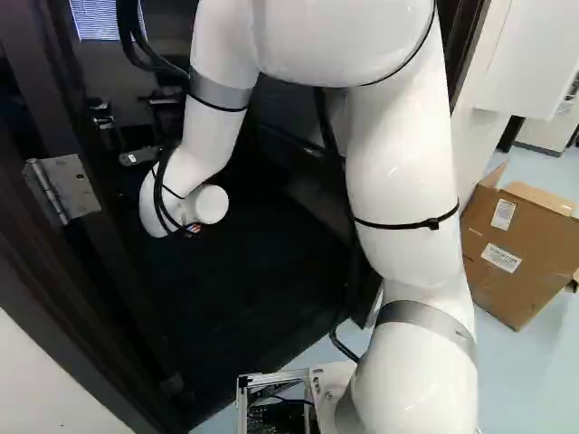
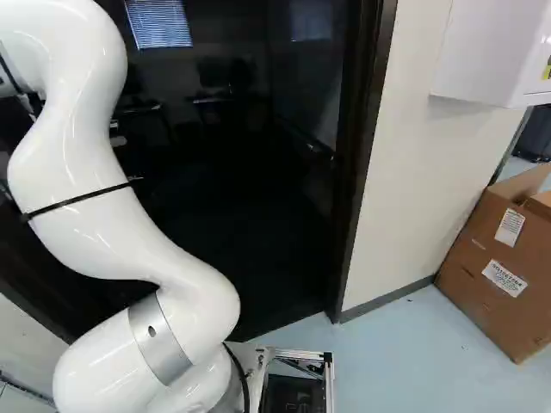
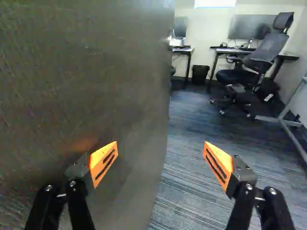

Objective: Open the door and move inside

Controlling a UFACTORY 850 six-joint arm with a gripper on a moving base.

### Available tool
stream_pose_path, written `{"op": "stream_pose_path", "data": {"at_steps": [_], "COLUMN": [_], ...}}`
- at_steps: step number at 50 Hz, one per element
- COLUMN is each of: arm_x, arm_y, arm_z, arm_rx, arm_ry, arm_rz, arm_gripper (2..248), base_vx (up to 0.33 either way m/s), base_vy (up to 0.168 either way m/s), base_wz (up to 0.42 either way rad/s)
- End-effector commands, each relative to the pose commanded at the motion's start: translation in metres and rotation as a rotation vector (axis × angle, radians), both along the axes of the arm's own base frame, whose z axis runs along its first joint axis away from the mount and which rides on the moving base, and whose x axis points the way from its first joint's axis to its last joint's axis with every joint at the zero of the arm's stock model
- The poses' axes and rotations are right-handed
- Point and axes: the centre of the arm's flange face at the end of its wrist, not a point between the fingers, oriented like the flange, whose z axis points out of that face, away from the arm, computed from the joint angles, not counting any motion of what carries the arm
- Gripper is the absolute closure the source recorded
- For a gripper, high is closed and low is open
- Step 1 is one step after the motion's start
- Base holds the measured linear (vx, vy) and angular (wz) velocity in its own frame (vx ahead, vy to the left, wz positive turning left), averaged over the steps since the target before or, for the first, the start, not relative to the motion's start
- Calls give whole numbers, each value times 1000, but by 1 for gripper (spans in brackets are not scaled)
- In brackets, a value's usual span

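In the wrist view the gripper [image 3: 160, 160] stands open with nothing held. A dark, smooth upright panel, seemingly the door [image 3: 96, 81], fills one side close behind one finger; the other finger shows against the carpet past the panel's edge. I cannot tell whether the first finger touches it. In the base views the dark doorway's frame [image 2: 357, 155] stands ahead, with a metal hinge [image 1: 65, 188] at the left of the left base view. The arm reaches into the doorway; its wrist hides the gripper there. No door handle is clear to me.
Beyond the panel lie a carpeted floor [image 3: 192, 143], an office chair [image 3: 259, 57], desks, a black bin [image 3: 200, 74] and a metal stand [image 3: 288, 124]. Right of the doorway are a pale wall [image 2: 413, 172], a white wall box [image 2: 491, 52] and a cardboard box [image 2: 499, 267].
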Motion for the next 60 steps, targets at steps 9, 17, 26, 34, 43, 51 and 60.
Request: {"op": "stream_pose_path", "data": {"at_steps": [9,17,26,34,43,51,60], "arm_x": [0,2,10,20,30,38,45], "arm_y": [7,8,1,-13,-31,-47,-62], "arm_z": [0,0,0,0,0,-1,0], "arm_rx": [1,10,32,54,77,95,103], "arm_ry": [-13,-6,19,45,73,93,103], "arm_rz": [26,3,-76,-166,-265,-344,-396], "arm_gripper": [3,3,3,3,3,3,3], "base_vx": [0,-6,0,0,0,0,0], "base_vy": [0,4,0,0,0,0,0], "base_wz": [0,23,0,0,0,0,0]}}
